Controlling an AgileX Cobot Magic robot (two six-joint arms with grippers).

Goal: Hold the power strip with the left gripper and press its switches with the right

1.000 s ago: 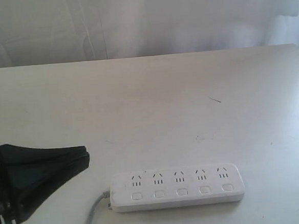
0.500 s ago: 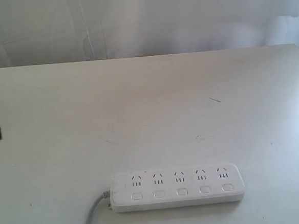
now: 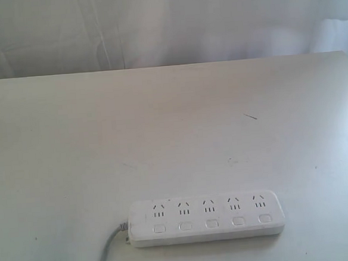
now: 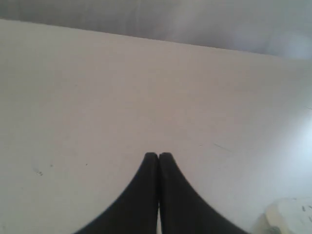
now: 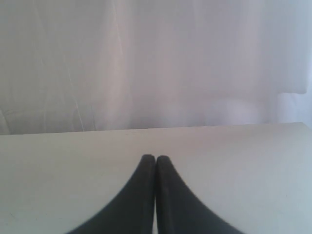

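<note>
The white power strip (image 3: 207, 218) lies flat near the front of the table, its grey cord (image 3: 108, 254) trailing off the left end. Its five switches (image 3: 211, 224) sit in a row under the socket groups. Neither arm shows in the exterior view. In the left wrist view my left gripper (image 4: 158, 156) is shut with nothing between its black fingers, and one end of the power strip (image 4: 292, 217) peeks in at the corner, well apart from the fingertips. My right gripper (image 5: 155, 158) is shut and empty over bare table; the strip is out of that view.
The white table (image 3: 173, 124) stretches back to a far edge (image 3: 169, 65) with a white curtain (image 3: 166, 23) behind it. A small dark mark (image 3: 250, 116) lies on the surface at right of centre.
The left gripper, seen at the left edge of the exterior view a second ago, has drawn back leftward and out of that view. The power strip has not moved.
</note>
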